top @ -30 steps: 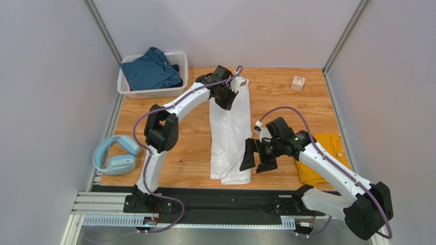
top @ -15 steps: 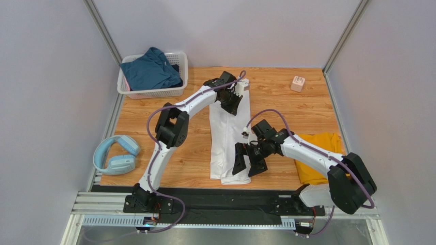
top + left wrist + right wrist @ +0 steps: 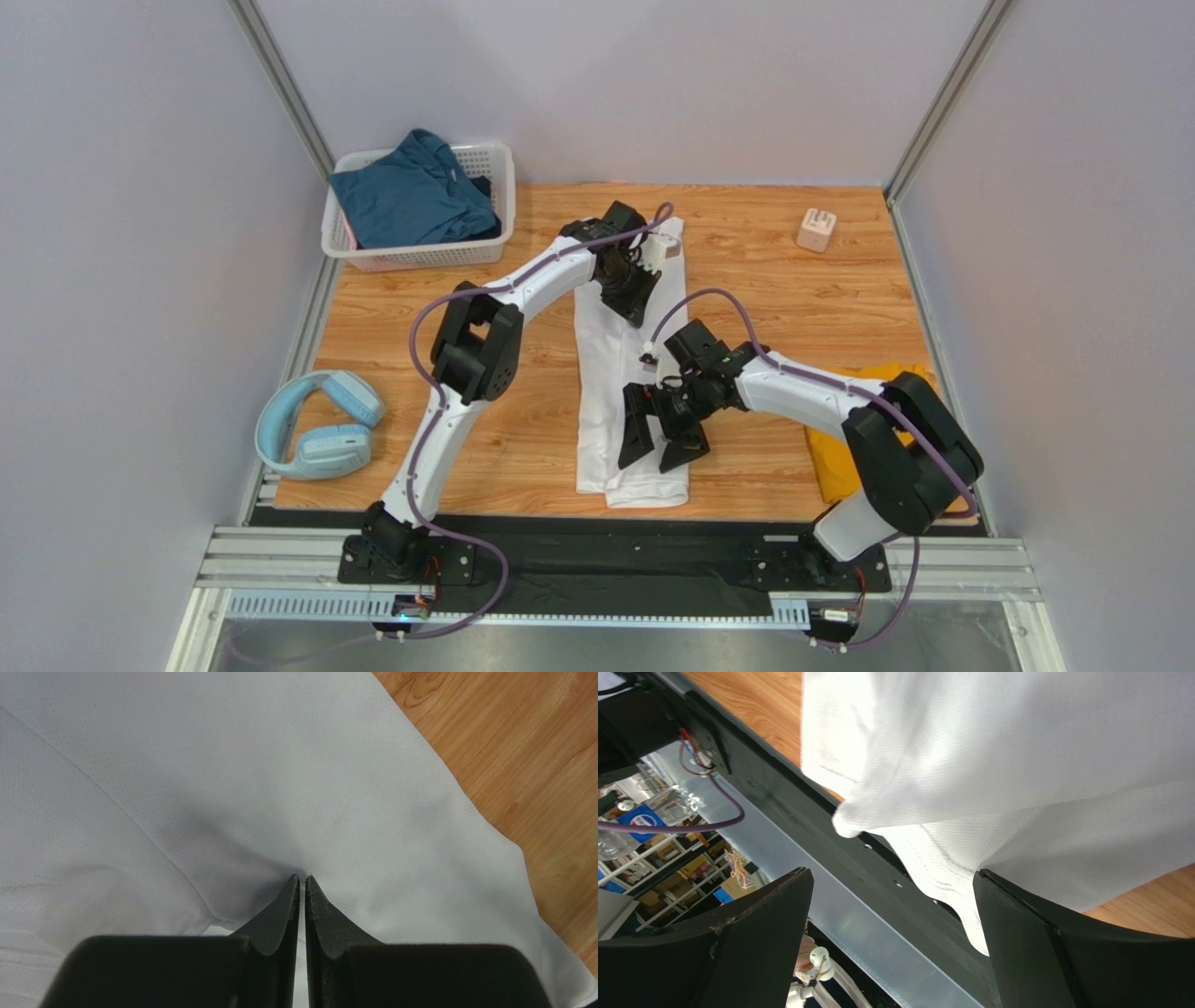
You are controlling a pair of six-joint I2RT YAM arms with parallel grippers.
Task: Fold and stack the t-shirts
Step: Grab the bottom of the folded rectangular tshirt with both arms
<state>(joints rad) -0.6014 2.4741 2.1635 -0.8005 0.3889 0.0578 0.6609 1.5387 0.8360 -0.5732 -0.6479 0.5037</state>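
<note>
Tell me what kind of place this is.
Likely a robotics lab test cell: a wooden table boxed in by plain grey panels, two robot arms bolted to a metal rail.

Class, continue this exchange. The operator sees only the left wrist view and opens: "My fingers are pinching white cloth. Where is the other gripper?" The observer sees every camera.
Observer: The right gripper is open over the near part of the same white t-shirt.
Operator: Which end am I holding?
Observer: The left gripper pinches it near the far end, away from the bases.
Operator: Any other shirts?
Observer: A mustard-yellow t-shirt lies at the table's right edge, partly hidden by the right arm.
</note>
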